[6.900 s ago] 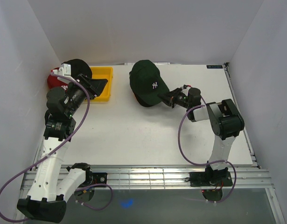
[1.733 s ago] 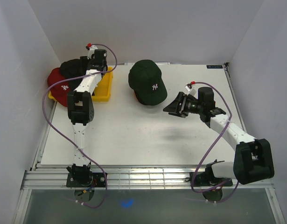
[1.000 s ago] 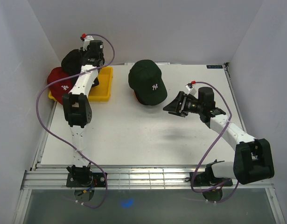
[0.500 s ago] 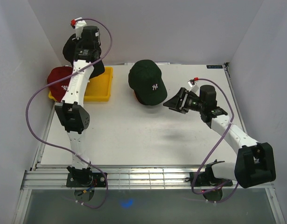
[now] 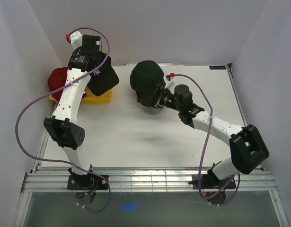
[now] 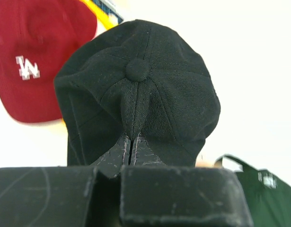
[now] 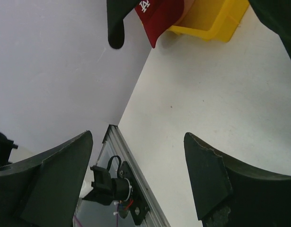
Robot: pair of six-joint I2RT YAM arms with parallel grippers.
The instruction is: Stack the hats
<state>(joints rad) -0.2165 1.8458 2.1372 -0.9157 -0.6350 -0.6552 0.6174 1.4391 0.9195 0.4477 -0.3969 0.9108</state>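
Observation:
My left gripper (image 5: 98, 69) is raised over the yellow tray and shut on a black hat (image 5: 105, 80), which hangs free of the table. In the left wrist view its fingertips (image 6: 130, 144) pinch the crown of the black hat (image 6: 136, 99). A red hat (image 5: 57, 79) lies at the tray's left end. A dark green hat (image 5: 146, 81) sits at the back middle with a reddish edge showing under it. My right gripper (image 5: 157, 96) is open at the green hat's near right side, over its brim. Nothing shows between its fingers (image 7: 138, 137).
The yellow tray (image 5: 95, 97) stands at the back left, against the white wall. The right wrist view shows the tray (image 7: 211, 21), the red hat (image 7: 157, 19), the black hat's brim (image 7: 117, 26) and the left arm's base mount (image 7: 112, 184) at the table's near edge.
The left arm has lifted the black hat from the tray and swung it right. The right gripper has moved left up to the green hat and opened wider.

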